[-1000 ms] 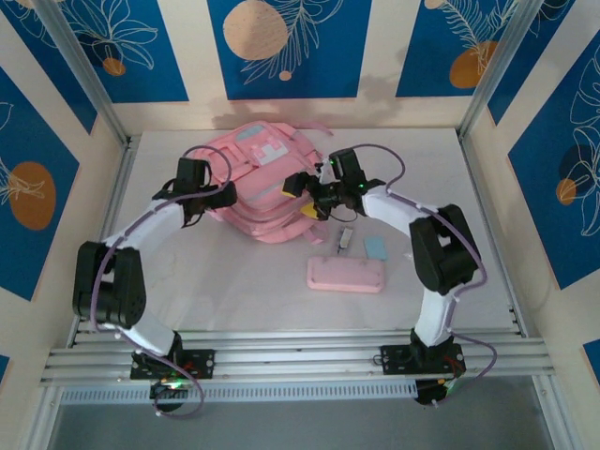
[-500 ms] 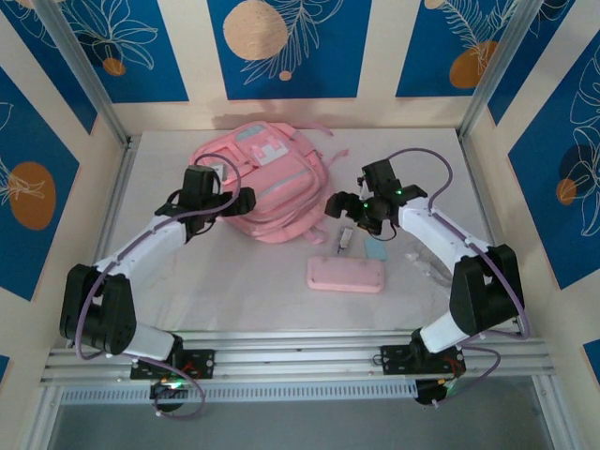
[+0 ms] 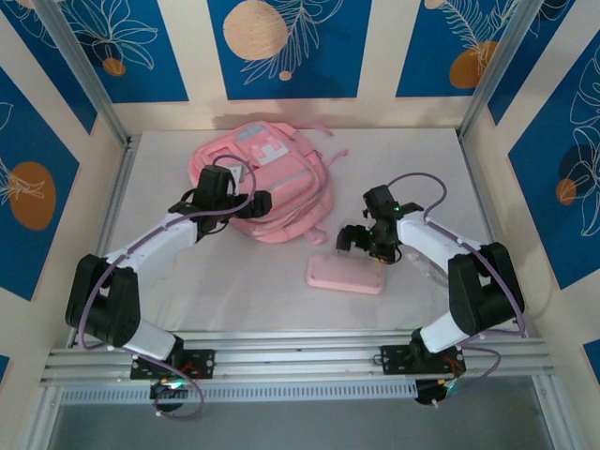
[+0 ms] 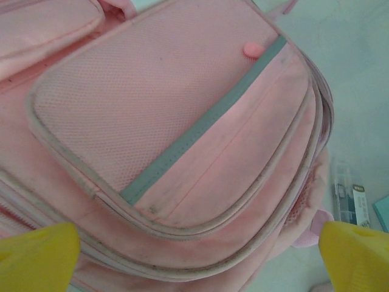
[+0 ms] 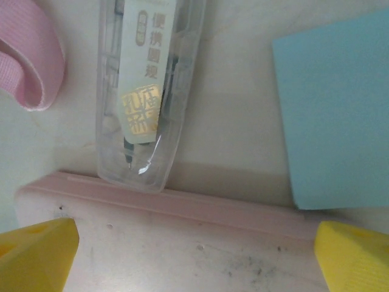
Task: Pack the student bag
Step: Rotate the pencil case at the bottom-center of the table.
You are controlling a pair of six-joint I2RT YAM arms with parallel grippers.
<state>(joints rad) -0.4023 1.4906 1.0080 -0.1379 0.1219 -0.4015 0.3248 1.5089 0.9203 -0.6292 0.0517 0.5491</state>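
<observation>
The big soft pink cloth student bag is lying at the table's eleven o'clock. The left gripper, opened wide, is hanging right over it, so it is nearer. The right gripper, also opened wide, is hovering over a clear plastic box with Chinese writing. The bag is at its ten o'clock.

clear plastic case, white label with Chinese characters, possibly 便携圆规, gold print illegible
</observation>
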